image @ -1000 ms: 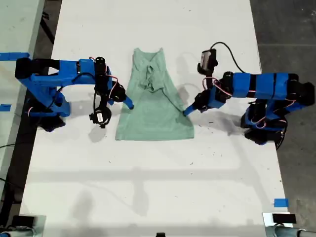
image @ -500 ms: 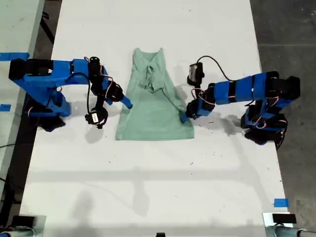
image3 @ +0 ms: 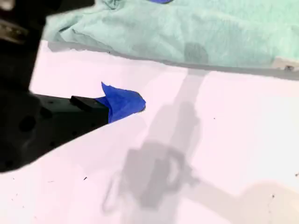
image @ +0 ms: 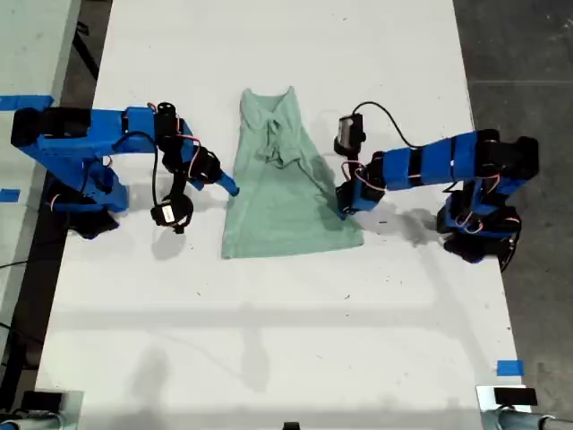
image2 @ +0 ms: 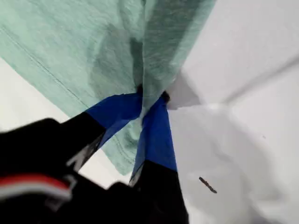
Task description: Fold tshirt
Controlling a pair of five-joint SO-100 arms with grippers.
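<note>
The tshirt (image: 288,184) is soft, thin, pale mint-green cloth with no picture on it. It lies in the middle of the white surface (image: 269,340), between the 2 arms. In the exterior view it is narrow at the top, where the round neck is, and wide at the bottom hem. The cloth is bunched and wrinkly near the neck and smoother lower down. A stitched line runs along its hem in the first wrist view (image2: 84,46).

The 2 arms are made of blue plastic with black parts and thin red and white wires.

The first arm reaches in from the exterior view's right, stretched out low with a bend in the middle. The first claw (image: 342,210) is at the shirt's edge on that side. Its 2 blue taped tips (image2: 152,99) are squeezed together on the cloth, and the cloth stands up in a small fold at the pinch.

The second arm comes in from the exterior view's left, with its wrist turned toward the shirt. The second claw (image: 229,186) sits just beside the shirt's other edge, over bare white surface (image3: 224,140). Both blue tips show in its wrist view, one only just, at the top edge. This claw is open.
</note>
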